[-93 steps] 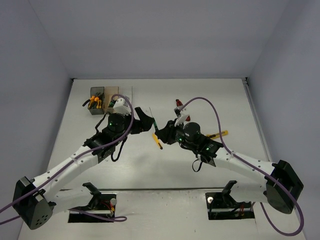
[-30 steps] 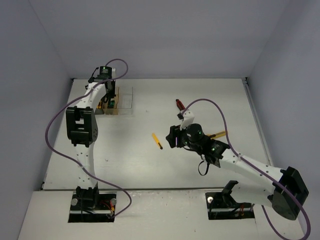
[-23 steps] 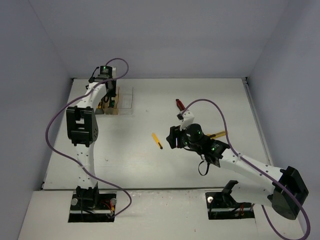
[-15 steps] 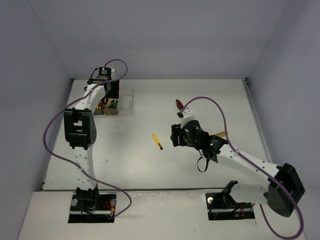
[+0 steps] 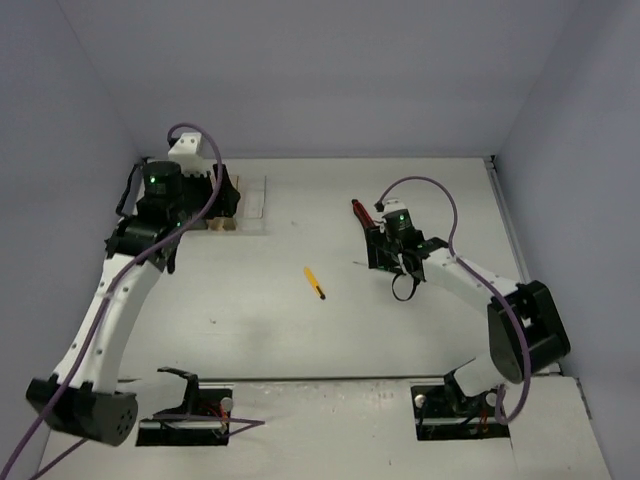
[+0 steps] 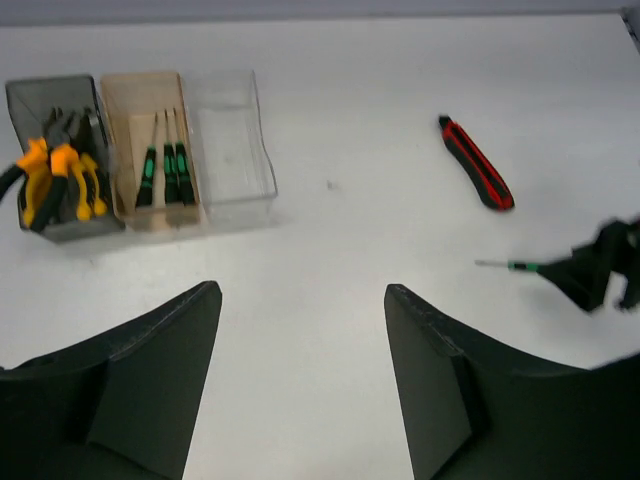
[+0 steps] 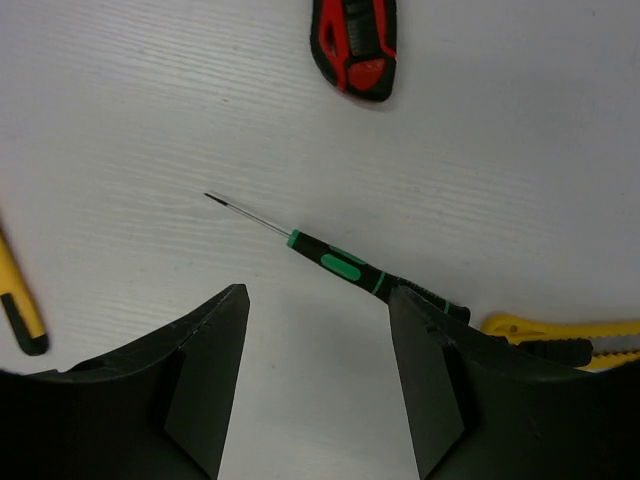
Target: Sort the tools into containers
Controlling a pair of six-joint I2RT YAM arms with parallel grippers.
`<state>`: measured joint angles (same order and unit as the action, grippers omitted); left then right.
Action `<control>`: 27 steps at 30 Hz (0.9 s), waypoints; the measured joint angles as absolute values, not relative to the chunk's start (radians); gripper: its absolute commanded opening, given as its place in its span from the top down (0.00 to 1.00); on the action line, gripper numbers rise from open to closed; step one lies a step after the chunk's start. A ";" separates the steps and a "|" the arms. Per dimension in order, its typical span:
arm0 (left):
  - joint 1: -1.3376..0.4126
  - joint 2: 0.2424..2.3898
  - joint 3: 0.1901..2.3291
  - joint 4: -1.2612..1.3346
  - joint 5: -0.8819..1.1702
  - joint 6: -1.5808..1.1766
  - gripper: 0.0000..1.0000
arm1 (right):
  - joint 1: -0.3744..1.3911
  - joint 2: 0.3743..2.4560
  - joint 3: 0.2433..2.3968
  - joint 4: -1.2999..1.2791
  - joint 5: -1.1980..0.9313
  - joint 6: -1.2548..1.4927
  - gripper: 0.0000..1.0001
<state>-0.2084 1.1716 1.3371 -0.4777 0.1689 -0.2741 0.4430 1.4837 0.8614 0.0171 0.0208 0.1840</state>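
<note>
As seen from the arm bases outward, the nearest loose item on the table (image 5: 250, 330) is a slim yellow tool (image 5: 315, 283) w/ a dark tip, lying flat, well apart from the rest. Beyond it, to the right, the right gripper (image 7: 318, 295) points down at the table, jaws spread wide, gripping nothing. A thin black-and-green screwdriver (image 7: 340, 262) lies flat just ahead of this gripper, shaft tip toward the yellow tool, handle end passing behind one finger (image 7: 430, 370) in the wrist view; contact btwn finger and handle cannot be told. Just beside that handle end lies a yellow utility knife (image 7: 580, 328), partly hidden. Farther out, a red-and-black tool (image 6: 476, 165) lies flat, near the gripper, not touching it.

Far left: the left gripper (image 6: 302, 292) hangs above the table, jaws wide apart, nothing btwn them. Ahead of it in its wrist view, three bins stand in a row, side walls touching. Smoky grey bin (image 6: 30, 95): orange-handled pliers (image 6: 55, 175) inside, one handle reaching past the near corner. Amber bin (image 6: 150, 76), middle: black-and-green screwdrivers (image 6: 168, 175) lying lengthwise, side by side. Clear bin (image 6: 235, 150): end of row nearest the table centre.
</note>
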 measured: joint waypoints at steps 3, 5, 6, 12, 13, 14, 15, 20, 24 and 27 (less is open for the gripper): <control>-0.219 0.987 1.181 -0.485 0.196 -0.274 0.36 | 0.401 1.544 0.862 0.010 -0.006 0.166 0.43; -0.218 0.889 1.076 -0.498 0.207 -0.273 0.36 | 0.383 1.568 0.863 0.009 -0.010 0.154 0.42; -0.216 0.851 1.029 -0.499 0.211 -0.270 0.36 | 0.374 1.580 0.864 0.008 -0.011 0.148 0.42; -0.215 0.719 0.835 -0.537 0.246 -0.265 0.36 | 0.345 1.656 0.878 0.009 -0.039 0.126 0.42; -0.215 0.713 0.819 -0.540 0.250 -0.265 0.36 | 0.344 1.668 0.878 0.010 -0.047 0.123 0.42; -0.215 0.707 0.805 -0.543 0.253 -0.265 0.36 | 0.343 1.677 0.880 0.013 -0.056 0.123 0.43; -0.215 0.706 0.798 -0.543 0.256 -0.264 0.36 | 0.343 1.678 0.882 0.017 -0.067 0.128 0.43; -0.215 0.706 0.793 -0.543 0.259 -0.262 0.36 | 0.344 1.673 0.869 0.040 -0.105 0.158 0.57; -0.215 0.707 0.793 -0.543 0.259 -0.262 0.36 | 0.384 1.645 0.832 0.057 -0.109 0.214 0.66; -0.215 0.709 0.793 -0.543 0.264 -0.262 0.36 | 0.466 1.638 0.822 0.058 -0.088 0.259 0.81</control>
<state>-0.2150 0.7091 0.7925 -0.5426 0.2636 -0.2619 0.4663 1.6379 0.8221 0.0585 -0.0883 0.2590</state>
